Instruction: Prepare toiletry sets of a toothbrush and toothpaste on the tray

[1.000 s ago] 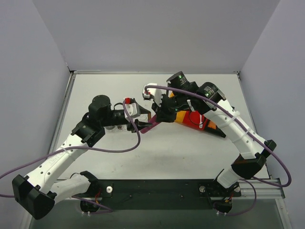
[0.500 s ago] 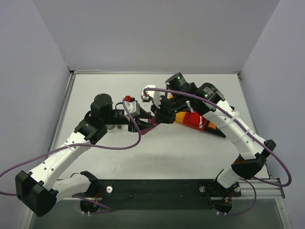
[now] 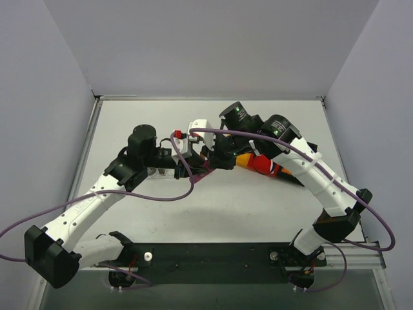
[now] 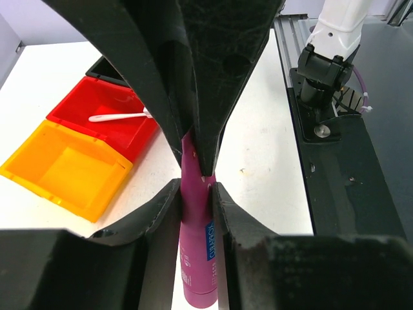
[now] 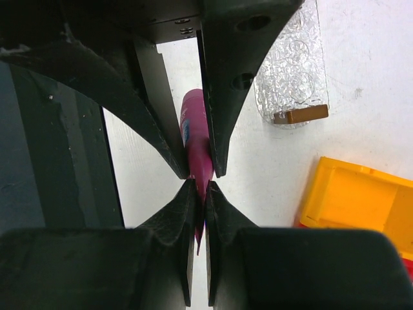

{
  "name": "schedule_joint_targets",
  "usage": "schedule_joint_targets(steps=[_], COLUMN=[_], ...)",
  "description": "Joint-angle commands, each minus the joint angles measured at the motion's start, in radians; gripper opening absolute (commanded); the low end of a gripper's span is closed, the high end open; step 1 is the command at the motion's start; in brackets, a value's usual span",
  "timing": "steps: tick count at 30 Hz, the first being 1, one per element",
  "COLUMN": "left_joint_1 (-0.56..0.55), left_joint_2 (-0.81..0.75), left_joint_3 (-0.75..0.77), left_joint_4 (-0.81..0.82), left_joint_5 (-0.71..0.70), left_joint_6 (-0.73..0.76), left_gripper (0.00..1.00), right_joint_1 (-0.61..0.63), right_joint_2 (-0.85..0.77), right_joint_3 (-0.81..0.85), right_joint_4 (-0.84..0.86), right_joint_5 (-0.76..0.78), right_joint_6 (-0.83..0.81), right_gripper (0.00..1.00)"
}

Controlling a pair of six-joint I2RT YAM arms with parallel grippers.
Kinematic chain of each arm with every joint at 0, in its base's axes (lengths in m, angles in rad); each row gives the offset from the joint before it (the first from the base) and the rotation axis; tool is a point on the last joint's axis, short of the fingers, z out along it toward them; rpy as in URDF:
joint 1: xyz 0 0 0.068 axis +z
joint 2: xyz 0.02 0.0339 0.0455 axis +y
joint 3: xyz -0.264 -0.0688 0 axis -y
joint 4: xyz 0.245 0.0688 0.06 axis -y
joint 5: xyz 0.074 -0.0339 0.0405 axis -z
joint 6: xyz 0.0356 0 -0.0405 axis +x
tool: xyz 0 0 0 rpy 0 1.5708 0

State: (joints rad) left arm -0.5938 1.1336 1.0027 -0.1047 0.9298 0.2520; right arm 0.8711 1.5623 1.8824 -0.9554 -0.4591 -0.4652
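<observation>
Left pincer (image 4: pixel 195 187) has closed in, clamping pink toothpaste (image 4: pixel 197 258) | right pincer (image 5: pixel 200 187) pinches its crimped end | likely mid-handover | tray (image 5: pixel 293 71) partly seen.

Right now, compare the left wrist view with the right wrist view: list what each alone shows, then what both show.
Left wrist only: the toothbrush lying in the red bin, and an arm base at the table edge. Right wrist only: the tray with a brown end block. Both: the pink toothpaste clamped by the left gripper and right gripper, plus the orange bin.
</observation>
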Motion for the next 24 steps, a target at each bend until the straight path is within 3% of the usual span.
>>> schedule_joint_targets(steps=[1, 4, 5, 12, 19, 24], left_joint_1=[0.003, 0.003, 0.003, 0.003, 0.034, 0.051], left_joint_2=[0.008, 0.017, 0.018, -0.026, -0.075, -0.097], left_joint_3=[0.047, 0.051, 0.051, -0.035, -0.153, -0.213], left_joint_4=[-0.055, -0.076, -0.078, 0.013, 0.23, 0.361], left_joint_5=[0.027, 0.029, 0.026, -0.015, -0.098, -0.135], left_joint_6=[0.027, 0.036, 0.042, -0.022, -0.144, -0.213], left_gripper=[0.25, 0.11, 0.0, 0.0, 0.0, 0.0], right_joint_1=[0.022, 0.032, 0.035, 0.046, 0.046, 0.039], right_joint_2=[0.007, 0.01, 0.015, 0.03, 0.027, 0.021], right_joint_3=[0.001, 0.006, 0.009, 0.023, 0.032, 0.044], right_joint_4=[-0.009, -0.009, -0.009, -0.008, -0.006, 0.001], right_joint_5=[0.03, 0.057, 0.066, 0.128, 0.181, 0.214], right_joint_6=[-0.024, -0.027, -0.027, -0.004, 0.02, 0.037], right_gripper=[0.0, 0.0, 0.0, 0.01, 0.28, 0.33])
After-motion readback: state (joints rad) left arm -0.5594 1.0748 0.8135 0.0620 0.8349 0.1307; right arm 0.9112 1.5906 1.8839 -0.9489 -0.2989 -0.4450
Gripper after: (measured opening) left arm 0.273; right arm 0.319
